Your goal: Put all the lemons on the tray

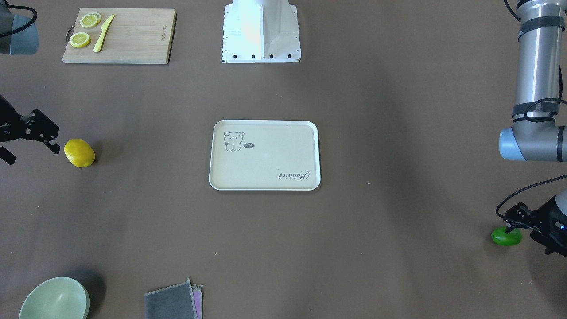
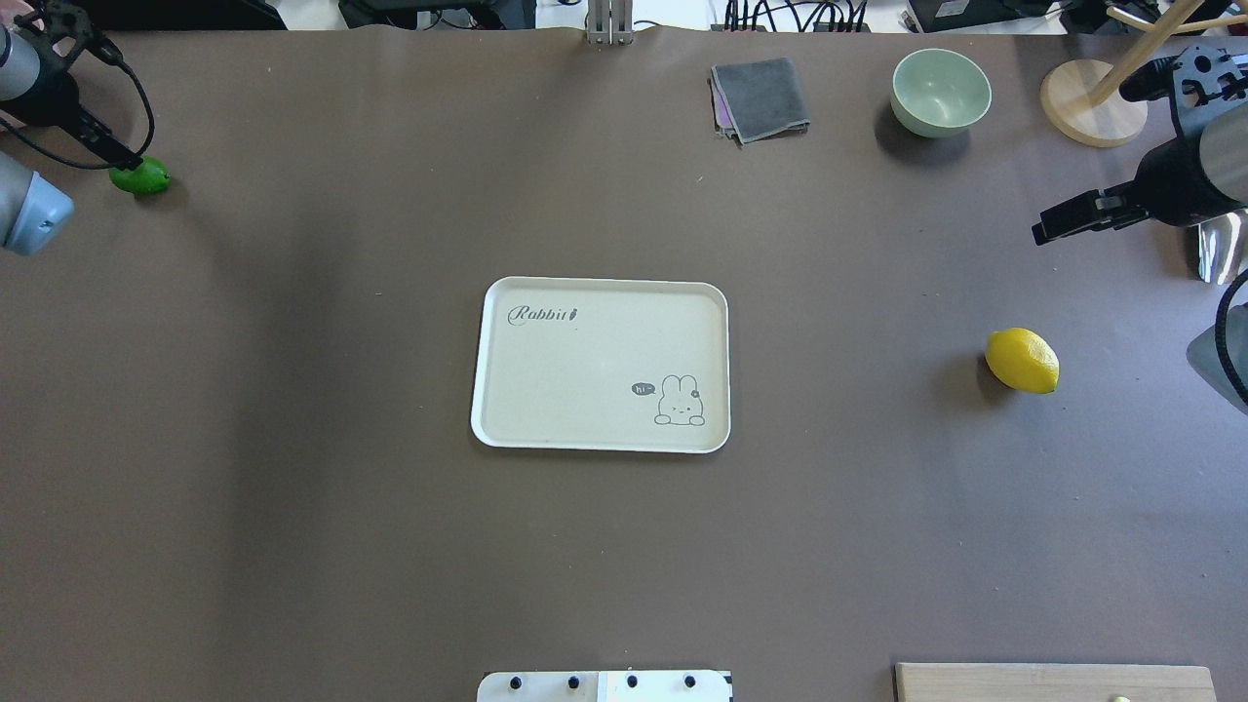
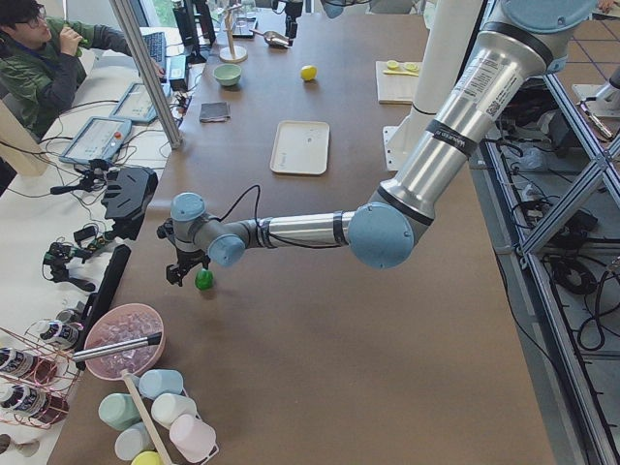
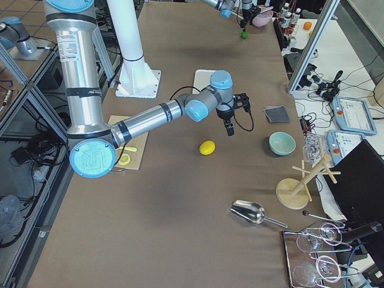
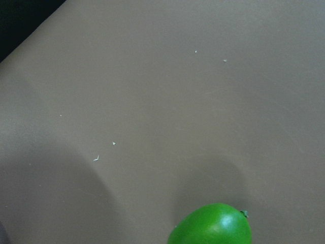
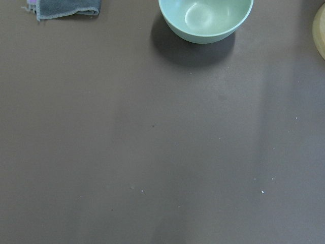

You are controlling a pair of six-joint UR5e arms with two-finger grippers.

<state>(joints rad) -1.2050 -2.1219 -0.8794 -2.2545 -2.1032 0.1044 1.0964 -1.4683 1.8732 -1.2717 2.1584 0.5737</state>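
Observation:
The cream tray lies bare at the table's middle. The yellow lemon rests on the table on my right side. My right gripper is open, empty, and hovers just beside this lemon. The green lemon rests near the far left table corner and shows at the bottom of the left wrist view. My left gripper is open, with one fingertip right over the green lemon.
A wooden cutting board with lemon slices and a yellow knife lies near my base on the right. A green bowl, a grey cloth and a wooden stand line the far edge. A metal scoop lies beyond.

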